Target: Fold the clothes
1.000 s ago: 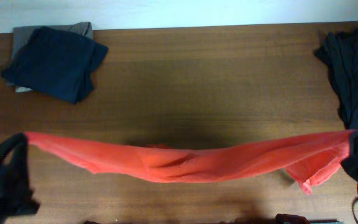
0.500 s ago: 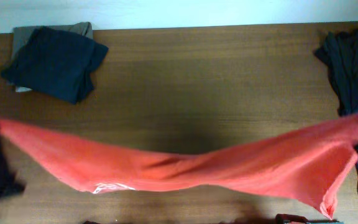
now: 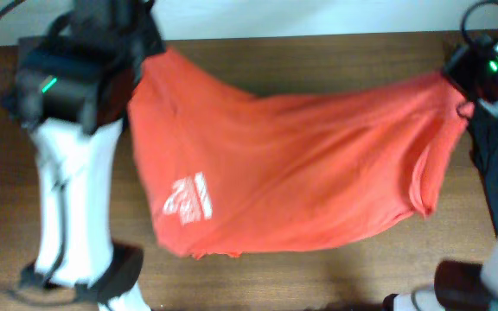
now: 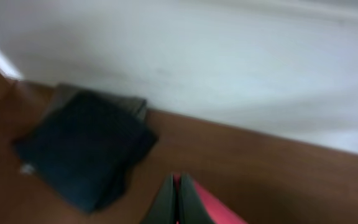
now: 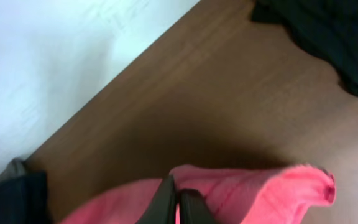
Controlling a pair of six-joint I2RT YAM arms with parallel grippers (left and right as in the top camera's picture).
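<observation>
- Brown wooden tabletop (image 3: pixel 318 52) lies under large red-orange cotton T-shirt (image 3: pixel 301 173).
- Left tool (image 4: pixel 178 186), right tool (image 5: pixel 176 190): both pinched shut on its far edge.
- Lower evenly, cloth taut.

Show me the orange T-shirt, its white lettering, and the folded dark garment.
orange T-shirt (image 3: pixel 318 173), overhead view, middle of cloth
white lettering (image 3: pixel 188 200), overhead view, centre of print
folded dark garment (image 4: pixel 86 152), left wrist view, top face
</observation>
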